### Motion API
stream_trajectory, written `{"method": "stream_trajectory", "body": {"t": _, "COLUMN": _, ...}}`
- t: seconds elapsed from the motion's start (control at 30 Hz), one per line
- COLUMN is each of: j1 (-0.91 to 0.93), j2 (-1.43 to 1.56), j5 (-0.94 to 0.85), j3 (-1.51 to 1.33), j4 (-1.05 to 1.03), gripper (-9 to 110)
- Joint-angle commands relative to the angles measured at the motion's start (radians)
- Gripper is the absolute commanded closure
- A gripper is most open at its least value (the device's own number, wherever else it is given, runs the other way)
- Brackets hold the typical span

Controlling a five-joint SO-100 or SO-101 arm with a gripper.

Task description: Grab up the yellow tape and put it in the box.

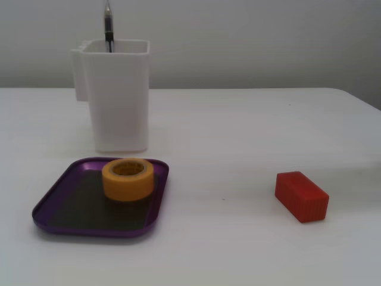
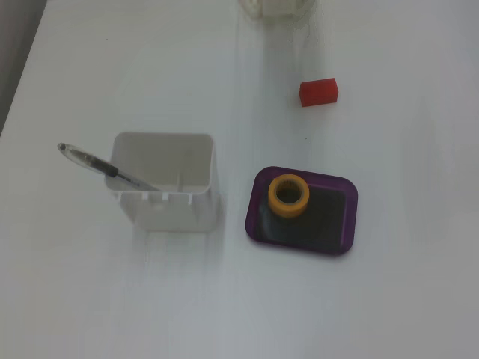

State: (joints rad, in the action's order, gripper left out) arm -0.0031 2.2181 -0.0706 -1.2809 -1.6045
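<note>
So, going left to right in a fixed view: the white pen holder (image 1: 116, 95) with a pen (image 1: 109, 27) sat upper left, and just below it the box (image 1: 56, 208) held the yellow tape (image 1: 128, 179), lying flat near its back edge. The red block (image 1: 302, 196) was off at the right. Only the gripper's tip showed, at the top edge of one fixed view, so finger state and tape-to-finger spacing couldn't be told.

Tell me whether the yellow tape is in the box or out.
In. The yellow tape lies flat on the dark bottom of the box, inside its purple rim, in both fixed views.
</note>
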Motion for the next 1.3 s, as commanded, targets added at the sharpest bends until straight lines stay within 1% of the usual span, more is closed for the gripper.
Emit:
{"method": "stream_trajectory", "body": {"t": 0.0, "j1": 0.002, "j2": 0.163, "j5": -0.002, "j3": -0.239, "j4": -0.002, "gripper": 91}}
{"method": "stream_trajectory", "body": {"t": 0.37, "j1": 0.003, "j2": 0.742, "j5": -0.002, "j3": -1.085, "j4": 0.399, "gripper": 91}}
{"method": "stream_trajectory", "body": {"t": 0.47, "j1": 0.003, "j2": 0.91, "j5": -0.002, "j3": -1.273, "j4": 0.459, "gripper": 91}}
{"method": "stream_trajectory", "body": {"t": 0.6, "j1": 0.003, "j2": 1.123, "j5": 0.006, "j3": -1.479, "j4": 0.472, "gripper": 91}}
{"method": "stream_trajectory", "body": {"t": 0.73, "j1": 0.005, "j2": 1.252, "j5": 0.011, "j3": -1.563, "j4": 0.472, "gripper": 91}}
{"method": "stream_trajectory", "body": {"t": 1.17, "j1": 0.005, "j2": 1.204, "j5": 0.015, "j3": -1.736, "j4": 0.46, "gripper": 92}}
{"method": "stream_trajectory", "body": {"t": 1.27, "j1": 0.005, "j2": 1.204, "j5": 0.015, "j3": -1.767, "j4": 0.46, "gripper": 99}}
